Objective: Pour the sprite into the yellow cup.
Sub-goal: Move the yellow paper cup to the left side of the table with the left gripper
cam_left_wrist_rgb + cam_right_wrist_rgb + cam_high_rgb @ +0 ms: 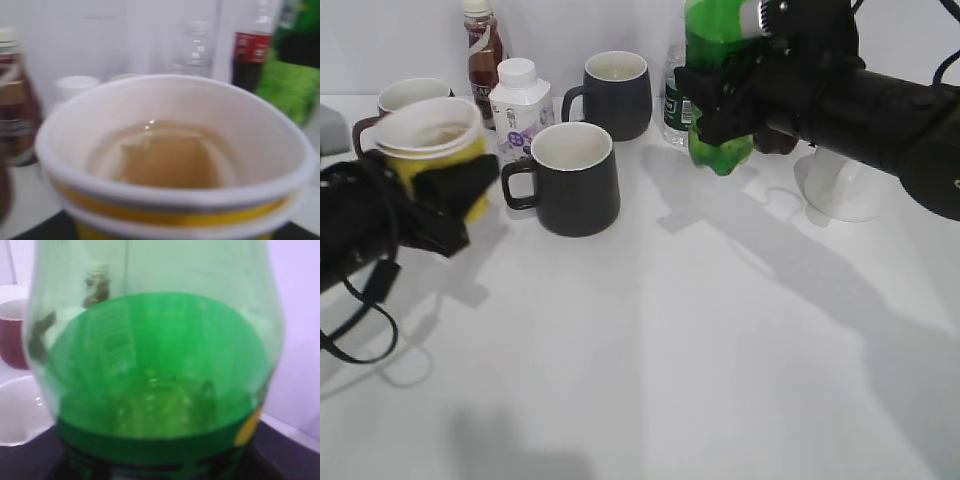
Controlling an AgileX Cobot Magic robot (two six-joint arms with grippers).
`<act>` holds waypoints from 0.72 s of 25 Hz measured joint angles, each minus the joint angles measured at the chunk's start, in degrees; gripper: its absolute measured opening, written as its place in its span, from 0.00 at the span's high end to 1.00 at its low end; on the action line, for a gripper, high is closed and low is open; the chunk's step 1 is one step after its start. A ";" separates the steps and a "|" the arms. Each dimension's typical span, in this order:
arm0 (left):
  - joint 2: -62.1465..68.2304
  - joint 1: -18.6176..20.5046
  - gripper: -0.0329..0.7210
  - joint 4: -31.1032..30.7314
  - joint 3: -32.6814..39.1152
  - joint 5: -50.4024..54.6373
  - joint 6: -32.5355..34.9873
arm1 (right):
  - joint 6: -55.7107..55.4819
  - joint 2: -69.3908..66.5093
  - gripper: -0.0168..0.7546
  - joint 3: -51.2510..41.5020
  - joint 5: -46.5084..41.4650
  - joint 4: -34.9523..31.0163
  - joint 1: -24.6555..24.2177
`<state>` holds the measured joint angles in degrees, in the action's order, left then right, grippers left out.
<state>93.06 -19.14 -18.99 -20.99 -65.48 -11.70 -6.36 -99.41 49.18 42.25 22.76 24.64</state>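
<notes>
The sprite [718,60] is a transparent green bottle held upright above the table at the back right, its top out of view. My right gripper [725,92] is shut on the sprite around its middle. The bottle fills the right wrist view [155,370]. The yellow cup [432,140] has a white rim and white inside and is held at the left, raised off the table. My left gripper [460,195] is shut on the yellow cup near its lower part. In the left wrist view the cup [170,150] fills the frame and its brownish bottom shows.
Two dark mugs [570,178] [615,93] stand at the middle back. A small white bottle [518,105], a brown drink bottle [483,50] and a red-brown mug [405,98] stand at back left. A white object [840,185] lies under the right arm. A cola bottle [250,55] shows in the left wrist view.
</notes>
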 joint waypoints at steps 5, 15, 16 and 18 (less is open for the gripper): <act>0.00 5.05 0.48 0.50 0.00 0.68 2.45 | -1.89 -0.07 0.42 0.00 -0.36 -1.65 0.00; 6.06 8.32 0.48 2.40 -3.90 0.73 3.48 | -2.10 -4.28 0.42 0.00 -0.93 -4.96 0.00; 7.48 8.32 0.48 2.46 -4.74 0.70 3.48 | -2.10 -4.39 0.42 0.00 -0.93 -4.96 0.00; 10.02 8.32 0.48 2.64 -6.35 0.71 3.53 | -2.05 -4.51 0.42 0.00 -0.83 -5.04 0.00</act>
<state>103.08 -10.83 -16.34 -27.34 -64.78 -8.17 -8.41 -103.93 49.18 41.42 17.72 24.64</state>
